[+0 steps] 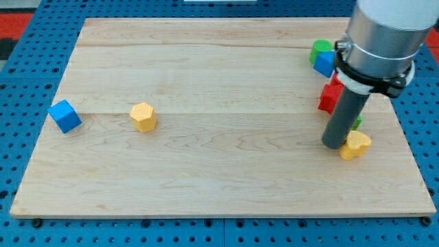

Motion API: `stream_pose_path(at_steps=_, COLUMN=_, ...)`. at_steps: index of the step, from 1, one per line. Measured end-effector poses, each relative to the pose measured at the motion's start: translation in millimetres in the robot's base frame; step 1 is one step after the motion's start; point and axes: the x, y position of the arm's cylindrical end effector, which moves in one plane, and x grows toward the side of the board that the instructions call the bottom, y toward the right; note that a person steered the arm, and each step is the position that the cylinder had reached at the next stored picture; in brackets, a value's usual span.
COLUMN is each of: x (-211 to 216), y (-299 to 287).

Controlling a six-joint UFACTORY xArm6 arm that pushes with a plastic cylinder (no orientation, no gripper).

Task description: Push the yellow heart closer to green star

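The yellow heart (356, 145) lies near the view's right edge, low on the wooden board (219, 185). My tip (334, 144) stands right against the heart's left side. The green star (357, 123) is mostly hidden behind the rod; only a small green piece shows just above the heart, close to it.
A red block (330, 97) sits above the tip. A green block (318, 49) and a blue block (325, 63) lie at the view's upper right. A yellow hexagon block (143, 116) and a blue cube (64, 115) lie at the left.
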Motion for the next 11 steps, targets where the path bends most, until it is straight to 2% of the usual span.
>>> stream_pose_path(at_steps=2, x=20.5, y=-45.8)
stream_pose_path(at_steps=4, x=66.9, y=-39.5)
stream_pose_path(at_steps=5, x=70.3, y=-11.3)
stream_pose_path(at_steps=7, x=61.6, y=43.2)
stream_pose_path(at_steps=10, x=3.1, y=43.3)
stream_pose_path(at_steps=11, x=-1.0, y=42.3)
